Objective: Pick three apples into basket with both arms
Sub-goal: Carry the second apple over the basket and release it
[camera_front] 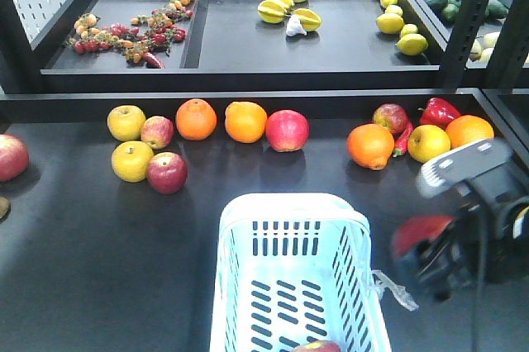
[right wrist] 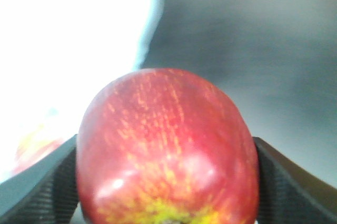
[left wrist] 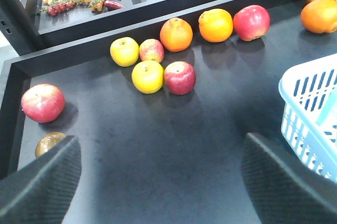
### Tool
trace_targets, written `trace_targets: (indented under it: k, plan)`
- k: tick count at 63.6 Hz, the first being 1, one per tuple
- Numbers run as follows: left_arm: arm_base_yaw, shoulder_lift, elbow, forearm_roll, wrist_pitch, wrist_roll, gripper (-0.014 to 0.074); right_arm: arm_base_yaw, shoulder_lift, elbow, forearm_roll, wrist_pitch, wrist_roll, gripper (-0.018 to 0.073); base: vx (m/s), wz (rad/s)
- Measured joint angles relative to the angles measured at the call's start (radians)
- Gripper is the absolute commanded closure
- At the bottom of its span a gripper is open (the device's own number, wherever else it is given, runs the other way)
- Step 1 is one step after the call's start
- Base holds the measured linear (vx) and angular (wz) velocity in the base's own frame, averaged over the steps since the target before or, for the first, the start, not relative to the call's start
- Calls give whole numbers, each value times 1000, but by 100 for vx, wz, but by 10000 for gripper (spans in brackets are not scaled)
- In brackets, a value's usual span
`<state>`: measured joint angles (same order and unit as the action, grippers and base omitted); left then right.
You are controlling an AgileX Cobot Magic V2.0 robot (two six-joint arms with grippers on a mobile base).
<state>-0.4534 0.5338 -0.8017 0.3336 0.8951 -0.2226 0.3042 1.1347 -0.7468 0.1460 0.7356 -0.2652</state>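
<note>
**Right gripper carrying one apple beside the basket; left gripper spread and empty**

Grippers, 2. Right gripper: pressed onto a red apple, one finger on each flank; the fruit fills the lower centre of the right wrist view. From the front it is a motion-blurred black mass at lower right, just right of the basket, with the red fruit showing at its left side. Left gripper: spread wide, nothing between its fingers, hovering over bare dark table.

Basket, 1. Pale blue-white, slotted, lower centre of the front view; near end cut off by the frame edge. A clear plastic scrap hangs off its right rim.

Red apples, counted:
- 1 in the right gripper.
- 1 in the basket, only its top visible at the bottom edge.
- 1 large one centre of the row.
- 2 in the left cluster.
- 1 in the right cluster.
- 1 at far left, partly cut off.

Yellow apples, 3. Oranges, 4. Red peppers, 2.

Upper shelf: small fruit too fine to count; the white blur in the right wrist view is unreadable.
</note>
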Motion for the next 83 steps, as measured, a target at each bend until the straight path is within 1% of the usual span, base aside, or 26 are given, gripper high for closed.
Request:
trace_targets:
  k: [9, 19, 23, 30, 41, 49, 56, 73, 83]
  plan:
    - [0, 0, 0, 0, 0, 0, 11, 130, 2, 3, 35, -10, -15, 307, 0, 0]
    - [0, 0, 0, 0, 0, 0, 11, 268, 37, 3, 93, -85, -25, 300, 0, 0]
    - [0, 0, 0, 0, 0, 0, 11, 311, 77, 3, 102, -121, -25, 286, 0, 0]
    - [0, 0, 0, 0, 0, 0, 11, 357, 154, 3, 113, -176, -25, 226, 0, 0]
    - [0, 0, 0, 0, 0, 0, 11, 374, 259, 3, 134, -224, -25, 72, 0, 0]
    - [0, 0, 0, 0, 0, 0, 11, 374, 284, 3, 139, -231, -17, -43, 0, 0]
    - [0, 0, 0, 0, 0, 0, 11, 374, 285, 3, 141, -240, -12, -97, 0, 0]
    - [0, 0, 0, 0, 0, 0, 11, 374, 285, 3, 142, -246, 0, -90, 0, 0]
    - [0, 0, 0, 0, 0, 0, 11, 372, 260, 3, 120, -195, 36, -83, 0, 0]
